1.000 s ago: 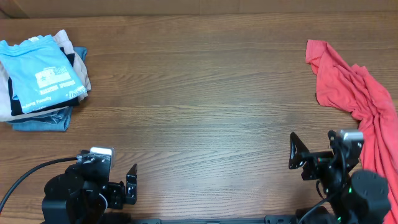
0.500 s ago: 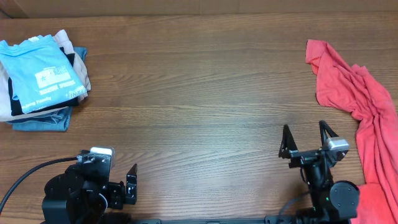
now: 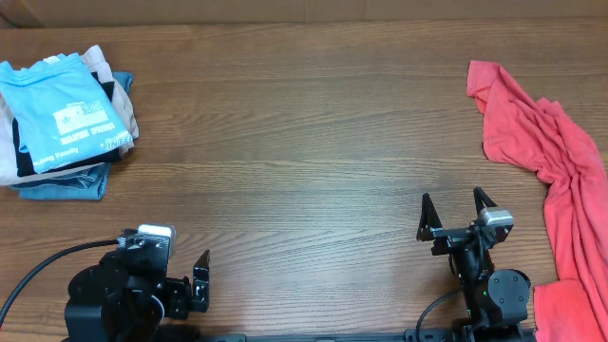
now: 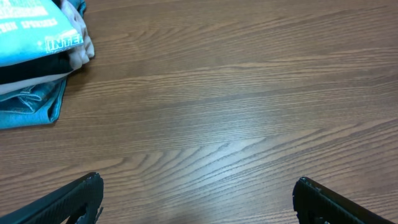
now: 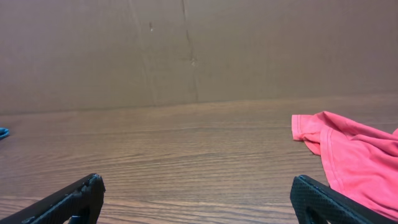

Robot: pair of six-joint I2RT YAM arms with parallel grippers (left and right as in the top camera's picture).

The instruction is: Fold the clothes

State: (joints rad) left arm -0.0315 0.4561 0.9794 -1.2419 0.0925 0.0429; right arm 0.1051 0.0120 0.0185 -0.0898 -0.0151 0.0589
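Observation:
A folded sky-blue T-shirt (image 3: 65,112) with white lettering tops a stack of folded clothes (image 3: 57,176) at the far left; its corner shows in the left wrist view (image 4: 37,37). A crumpled coral-red shirt (image 3: 551,161) lies along the right edge and shows in the right wrist view (image 5: 348,155). My left gripper (image 3: 202,280) is open and empty at the near left edge, over bare wood (image 4: 196,186). My right gripper (image 3: 451,209) is open and empty near the front right, left of the red shirt, facing the far wall (image 5: 196,186).
The wooden table (image 3: 304,142) runs between the stack and the red shirt. A brown cardboard wall (image 5: 186,50) stands behind the far edge. A black cable (image 3: 38,271) loops off the left arm at the near left.
My right arm has swung left and down away from the red shirt, and its open gripper now points across the table. The left arm and the clothes have not moved.

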